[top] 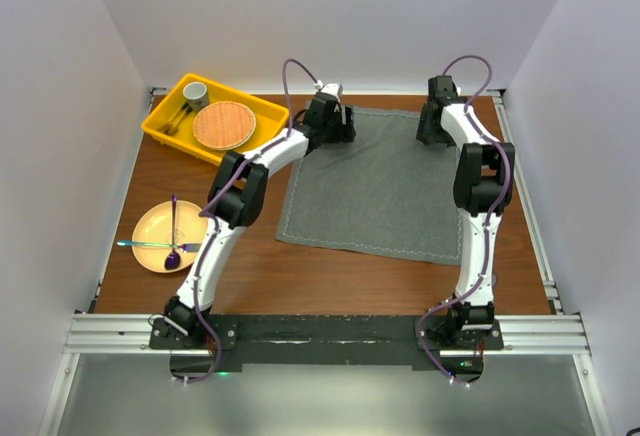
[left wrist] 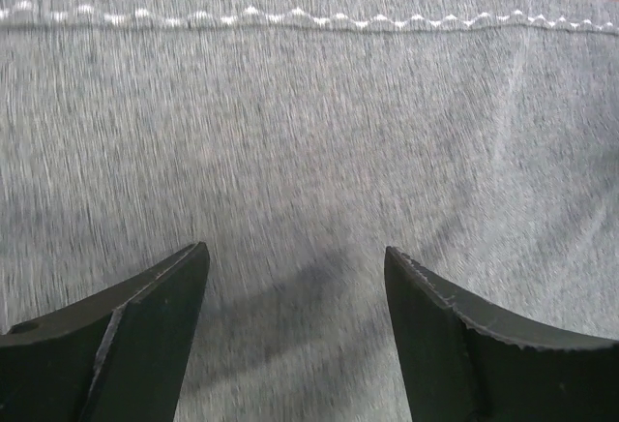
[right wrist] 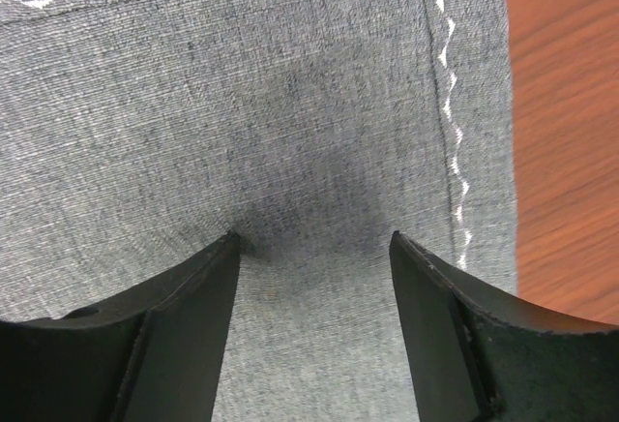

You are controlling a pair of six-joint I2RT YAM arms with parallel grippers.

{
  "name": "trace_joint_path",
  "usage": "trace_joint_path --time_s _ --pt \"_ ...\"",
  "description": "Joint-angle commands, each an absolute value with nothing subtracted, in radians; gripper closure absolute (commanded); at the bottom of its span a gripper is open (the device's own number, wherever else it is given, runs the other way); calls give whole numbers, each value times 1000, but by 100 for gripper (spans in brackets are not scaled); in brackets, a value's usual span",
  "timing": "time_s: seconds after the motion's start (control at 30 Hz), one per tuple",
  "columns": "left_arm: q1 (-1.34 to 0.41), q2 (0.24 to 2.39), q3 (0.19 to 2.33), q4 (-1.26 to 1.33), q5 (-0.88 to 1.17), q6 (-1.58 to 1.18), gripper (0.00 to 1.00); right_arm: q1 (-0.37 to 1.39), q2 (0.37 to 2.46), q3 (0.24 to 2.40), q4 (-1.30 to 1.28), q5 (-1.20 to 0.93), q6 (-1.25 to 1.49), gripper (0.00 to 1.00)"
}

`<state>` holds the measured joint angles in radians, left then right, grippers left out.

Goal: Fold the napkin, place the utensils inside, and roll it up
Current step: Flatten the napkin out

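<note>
Fold step, not yet begun. Near left on the bench (top: 300, 281), a plate (top: 150, 224) carries a spoon (top: 173, 248) and a second utensil lying crosswise, well apart from the cloth. These I judge to be the pieces to wrap later. The napkin (top: 375, 191) lies flat and open at centre-right, with nothing on it. At its far hem I have the left hand (left wrist: 295, 286) spread over the cloth near the far-left corner, gripping nothing. The right hand (right wrist: 314, 257) is likewise spread at the far-right corner, tips low over the weave. The next move, as I judge it, calls for both hands to pinch the hem together, lift evenly and carry it toward me. Getting a finger under flat cloth is the hard part. Beyond the left hand stands a tray (top: 158, 128) with a cup (top: 195, 93) and a round mat (top: 224, 124), close enough to mind.
</note>
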<state>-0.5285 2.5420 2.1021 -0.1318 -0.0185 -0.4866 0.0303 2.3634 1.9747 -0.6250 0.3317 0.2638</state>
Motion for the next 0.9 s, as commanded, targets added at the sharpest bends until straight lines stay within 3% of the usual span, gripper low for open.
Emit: trace_joint_path --time_s 0.0,0.1,0.27,0.47,0.6,0.67,0.7,0.8,0.87 --pt "-534 2392 2203 -245 -43 -465 20 32 2393 2130 -823 377 203 30" --pt "-534 2304 2221 -327 -66 -451 19 47 2327 2139 -877 380 209 28" --pt "-532 2081 2116 -480 -144 -459 19 167 2109 1939 -880 287 224 26" --pt "-532 1685 1759 -566 -172 -485 19 446 1906 1709 -856 166 203 26" --pt "-529 1400 1450 -577 -195 -529 19 619 1865 1628 -821 63 198 27" --pt "-529 1269 1399 -630 -225 -551 19 698 1873 1606 -793 40 199 27" --pt "-526 1229 1366 -649 -230 -567 19 721 1896 1608 -785 29 201 28" --pt "-528 1102 1315 -704 -248 -594 19 805 1975 1687 -795 20 192 48" --pt "-528 1039 1296 -738 -261 -604 19 857 2023 1726 -807 23 189 52"
